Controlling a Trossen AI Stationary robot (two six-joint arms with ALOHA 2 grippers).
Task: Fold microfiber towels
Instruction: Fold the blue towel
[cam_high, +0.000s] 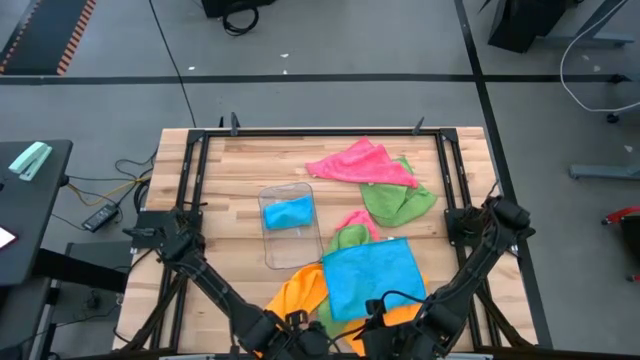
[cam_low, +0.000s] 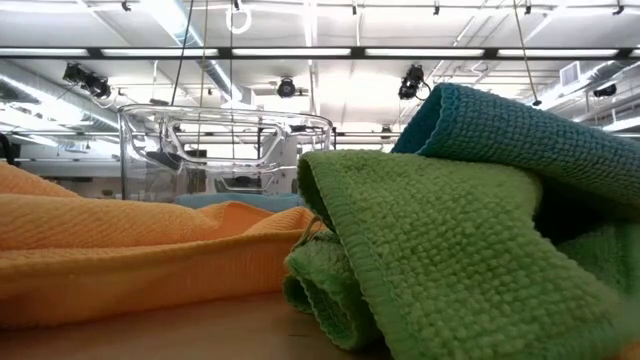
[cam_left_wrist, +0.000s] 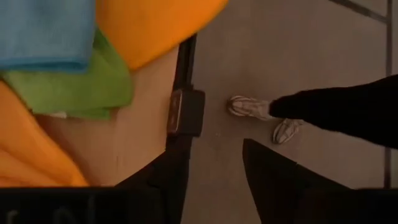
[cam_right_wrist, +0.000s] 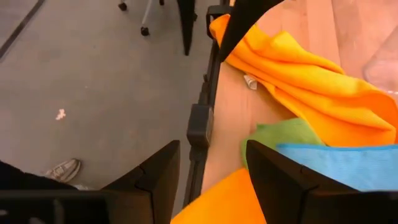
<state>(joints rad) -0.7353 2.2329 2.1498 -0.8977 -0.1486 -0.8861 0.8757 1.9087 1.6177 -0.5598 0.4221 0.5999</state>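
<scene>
Your sky-blue towel (cam_high: 371, 277) lies spread flat near the table's front edge, on top of a green towel (cam_high: 347, 240) and an orange towel (cam_high: 298, 293) bunched to its left. A pink towel (cam_high: 360, 163) sits crumpled toward the back, touching a second green towel (cam_high: 397, 202). Another small blue cloth (cam_high: 288, 212) lies inside the clear plastic tray (cam_high: 290, 258) near the middle.

Only the overhead view gives you that layout. From table height, orange folds, a rolled green edge and the blue hem fill the picture, tray behind them.

Both grippers are held well above the table at the front edge. Right gripper (cam_right_wrist: 208, 180): its own camera shows the fingers spread, nothing between them, over the table's edge beside orange and green cloth. Left gripper (cam_left_wrist: 205, 186): fingers apart, nothing visibly pinched, hanging past the front edge.

The left wrist camera also shows a person's shoes (cam_left_wrist: 264, 117) and dark trouser leg on the floor.
</scene>
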